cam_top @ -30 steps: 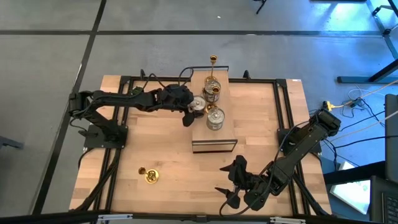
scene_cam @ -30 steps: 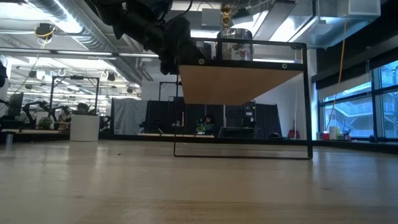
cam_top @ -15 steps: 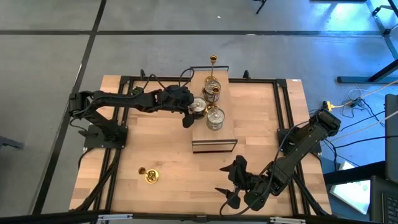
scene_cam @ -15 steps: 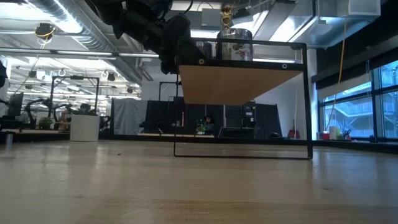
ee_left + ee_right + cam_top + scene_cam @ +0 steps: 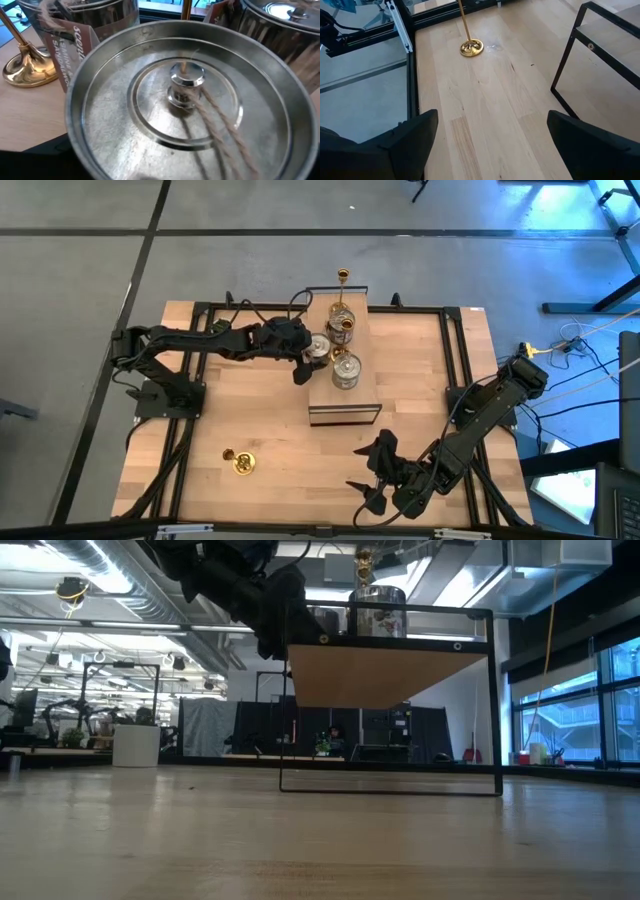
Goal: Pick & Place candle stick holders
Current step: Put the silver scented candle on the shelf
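A wooden table [image 5: 410, 370] carries a raised shelf [image 5: 345, 395] at its middle. On the shelf three squat silver holders [image 5: 346, 370] are grouped, with a slim brass one [image 5: 343, 277] at the far end. The left gripper [image 5: 308, 356] is spread around the silver holder [image 5: 185, 95] at the shelf's left edge. The right gripper [image 5: 372, 480] is held spread near the table's front edge. Another brass holder [image 5: 241, 463] lies front-left on the table.
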